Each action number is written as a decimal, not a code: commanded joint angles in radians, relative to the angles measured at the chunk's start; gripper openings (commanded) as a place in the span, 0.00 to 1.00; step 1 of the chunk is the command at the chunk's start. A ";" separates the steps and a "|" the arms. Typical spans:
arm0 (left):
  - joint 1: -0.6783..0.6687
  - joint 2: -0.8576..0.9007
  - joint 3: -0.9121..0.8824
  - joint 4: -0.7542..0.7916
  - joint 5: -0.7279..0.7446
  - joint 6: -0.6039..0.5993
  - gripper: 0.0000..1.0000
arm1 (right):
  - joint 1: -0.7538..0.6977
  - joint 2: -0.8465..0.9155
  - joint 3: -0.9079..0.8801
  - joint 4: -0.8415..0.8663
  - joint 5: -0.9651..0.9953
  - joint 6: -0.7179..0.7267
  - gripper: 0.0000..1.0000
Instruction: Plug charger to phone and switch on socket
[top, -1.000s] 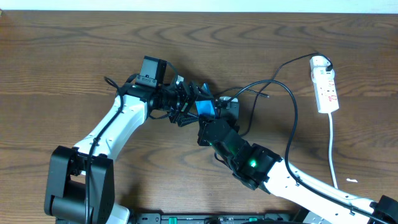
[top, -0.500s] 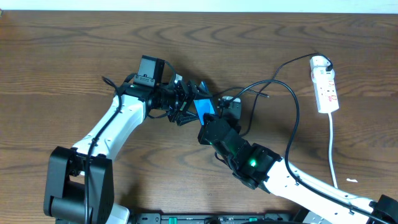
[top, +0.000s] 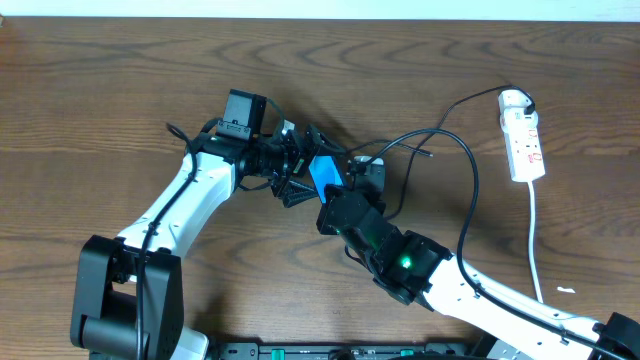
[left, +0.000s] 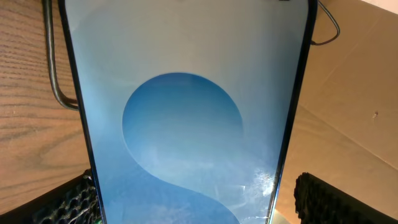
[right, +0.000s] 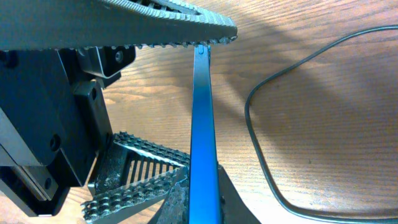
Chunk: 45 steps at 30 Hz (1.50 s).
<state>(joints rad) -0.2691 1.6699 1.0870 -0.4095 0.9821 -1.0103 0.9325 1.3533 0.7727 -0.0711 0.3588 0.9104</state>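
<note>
The phone (top: 322, 172), with a cyan screen, is held off the table at the centre. My right gripper (top: 334, 197) is shut on it: in the right wrist view its jaws (right: 205, 208) pinch the faces of the edge-on blue phone (right: 202, 124). My left gripper (top: 302, 165) is open around the phone. In the left wrist view the phone (left: 186, 112) fills the frame, and one finger stands a little clear of its edge. The charger (top: 470, 190) is a black cable looping right, plugged into the socket (top: 523, 140), a white strip at far right.
The strip's white cord (top: 535, 230) runs down toward the front right edge. Loose loops of black cable lie on the wood just right of both grippers, in the right wrist view (right: 249, 118) and the left wrist view (left: 53, 68).
The phone has tilted and now looks slightly wider from above. The left gripper's fingers have spread a little wider. The arms have barely shifted.
</note>
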 joint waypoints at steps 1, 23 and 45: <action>0.010 -0.024 0.006 0.007 0.012 0.003 0.98 | 0.004 0.002 0.016 0.008 0.017 -0.014 0.01; 0.242 -0.521 0.006 -0.409 -0.288 0.372 0.98 | -0.108 -0.138 0.016 -0.054 -0.051 0.021 0.01; 0.242 -1.258 -0.385 -0.346 -0.523 0.094 0.98 | -0.447 -0.183 0.012 -0.090 -0.663 0.251 0.01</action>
<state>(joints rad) -0.0326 0.4141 0.7616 -0.8085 0.3870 -0.8333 0.5190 1.1946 0.7723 -0.1677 -0.1539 1.0485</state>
